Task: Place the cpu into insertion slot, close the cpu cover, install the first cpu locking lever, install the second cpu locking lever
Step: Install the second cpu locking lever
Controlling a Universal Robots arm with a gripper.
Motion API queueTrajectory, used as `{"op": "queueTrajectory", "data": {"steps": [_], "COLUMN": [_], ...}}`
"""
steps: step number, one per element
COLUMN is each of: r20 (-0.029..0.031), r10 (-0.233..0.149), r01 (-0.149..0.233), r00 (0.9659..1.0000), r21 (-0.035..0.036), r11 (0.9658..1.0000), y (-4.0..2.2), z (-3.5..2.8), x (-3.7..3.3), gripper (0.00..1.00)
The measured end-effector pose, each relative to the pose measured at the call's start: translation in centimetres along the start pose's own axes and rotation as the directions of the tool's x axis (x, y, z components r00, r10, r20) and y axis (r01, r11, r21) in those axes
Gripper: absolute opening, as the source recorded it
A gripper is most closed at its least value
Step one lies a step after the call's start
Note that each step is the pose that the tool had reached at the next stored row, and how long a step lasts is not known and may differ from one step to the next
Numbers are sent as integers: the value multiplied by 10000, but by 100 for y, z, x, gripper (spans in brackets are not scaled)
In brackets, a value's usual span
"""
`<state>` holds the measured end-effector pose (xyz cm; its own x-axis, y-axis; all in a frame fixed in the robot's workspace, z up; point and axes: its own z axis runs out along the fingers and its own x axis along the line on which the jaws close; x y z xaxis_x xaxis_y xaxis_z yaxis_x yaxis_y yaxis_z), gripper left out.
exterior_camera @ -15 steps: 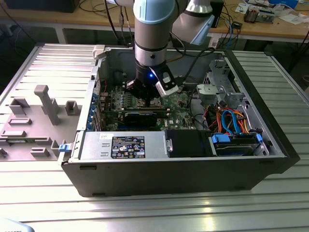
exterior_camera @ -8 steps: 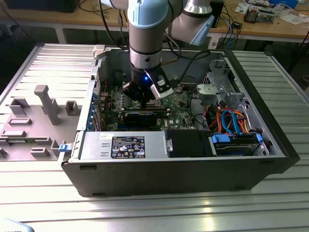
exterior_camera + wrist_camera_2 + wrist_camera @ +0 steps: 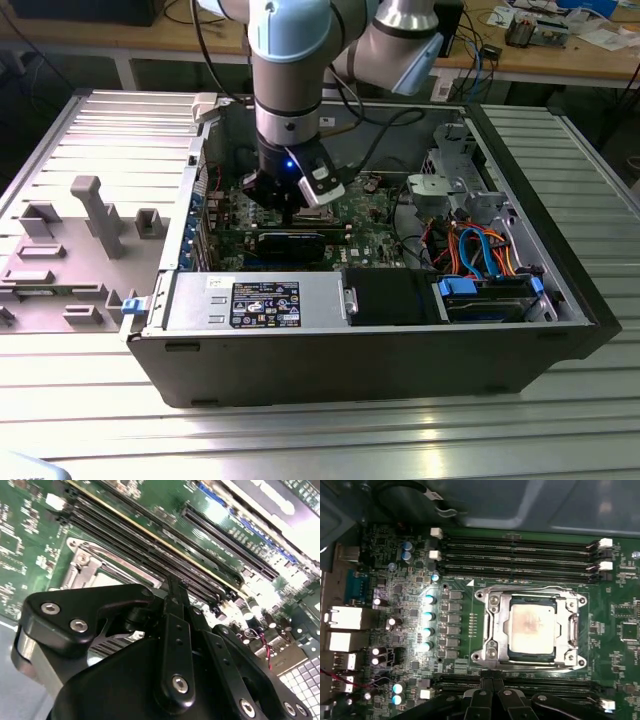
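So the open black computer case (image 3: 380, 340) sits on a ribbed metal desk (image 3: 320, 430). Black gripper (image 3: 492, 687), fingers pinched together and holding nothing, hovers at the socket's edge. Thin silver cover frame (image 3: 495, 630) is down over the dull silver-grey square cpu (image 3: 532, 627), seated mid-board.

Dull silver-grey square metal cpu (image 3: 532, 626) with a faint brownish smudge; thin silver metal cpu cover (image 3: 496, 626) framing it; green circuit board (image 3: 615, 625) bearing black long memory slots (image 3: 520, 555) with white end clips; matte black gripper (image 3: 491, 686).
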<state>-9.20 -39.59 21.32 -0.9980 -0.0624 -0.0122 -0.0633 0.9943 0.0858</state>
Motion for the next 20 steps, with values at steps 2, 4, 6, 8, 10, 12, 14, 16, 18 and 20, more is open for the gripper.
{"op": "queueTrajectory", "data": {"steps": [2, 4, 6, 8, 10, 12, 14, 16, 18, 20], "r20": [-2, -1, -3, 1, -1, -2, -2, -1, 2, 2], "r10": [1, 0, -1, -2, -4, -6, -9, -17, -42, -85], "r01": [-1, 0, 1, 2, 4, 6, 9, 17, 42, 85], "r00": [10000, 10000, 10000, 10000, 10000, 10000, 10000, 10000, 10000, 10000], "r21": [4, 3, 3, -5, 2, 2, -5, -36, -97, -147], "r11": [10000, 10000, 10000, 10000, 10000, 10000, 10000, 10000, 9999, 9999], "y": [10, 31, 47, 59, 66, 70, 71, 73, 78, 90], "z": [6, 13, 19, 27, 29, 35, 42, 48, 54, 64], "x": [31, 45, 53, 58, 60, 62, 65, 66, 66, 65], "gripper": [11, 11, 11, 11, 11, 11, 11, 11, 11, 11]}}
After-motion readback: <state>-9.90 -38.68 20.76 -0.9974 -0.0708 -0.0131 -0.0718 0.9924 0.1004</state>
